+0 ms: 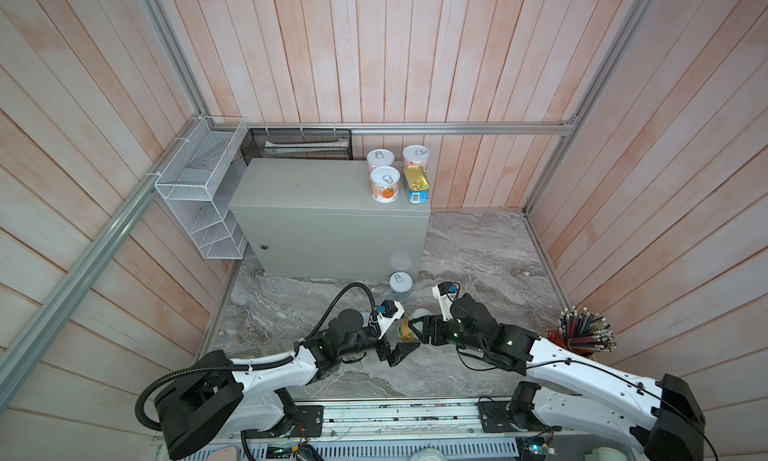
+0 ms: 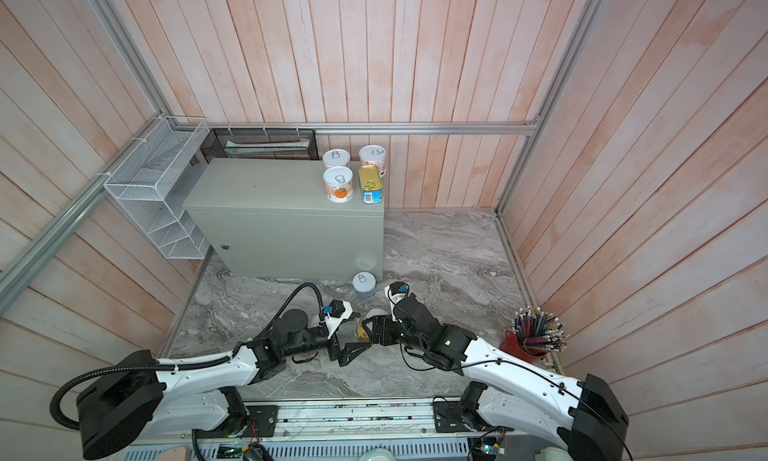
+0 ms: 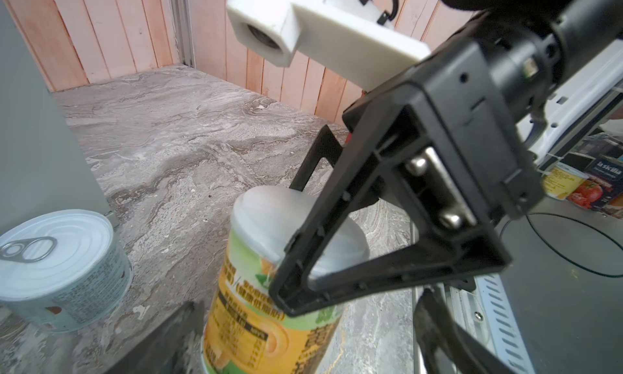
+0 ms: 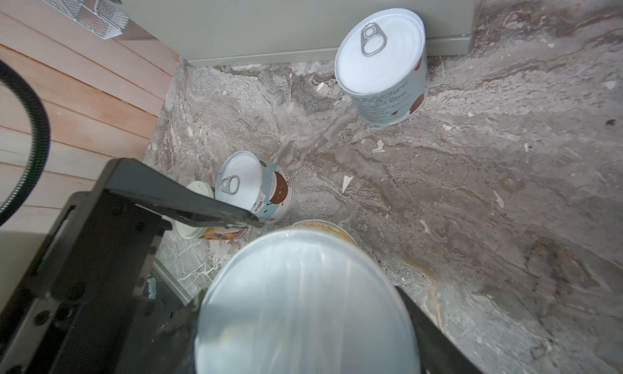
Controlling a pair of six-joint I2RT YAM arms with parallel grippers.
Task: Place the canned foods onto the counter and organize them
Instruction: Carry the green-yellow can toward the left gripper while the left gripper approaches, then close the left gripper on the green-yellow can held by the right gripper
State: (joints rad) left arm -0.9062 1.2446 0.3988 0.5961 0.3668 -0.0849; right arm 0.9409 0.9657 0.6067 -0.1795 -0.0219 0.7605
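Note:
My right gripper (image 1: 413, 333) is shut on an orange-and-green can (image 1: 406, 332) with a pale plastic lid (image 4: 303, 305), held just above the marble. My left gripper (image 1: 397, 353) stands open beside it; in the left wrist view the can's body (image 3: 269, 315) lies between its spread fingers, and contact cannot be told. On the counter (image 1: 316, 189), at its right end, stand three round cans (image 1: 385, 182) and a gold-topped blue tin (image 1: 415, 183). A pale blue can (image 1: 400, 284) stands on the marble at the counter's foot. Two more cans (image 4: 256, 187) sit further left.
A red cup of pencils (image 1: 582, 336) stands at the right edge of the marble. A white wire basket (image 1: 199, 189) hangs on the left wall beside the counter, and a black mesh tray (image 1: 299, 145) sits behind it. Wooden walls close in three sides.

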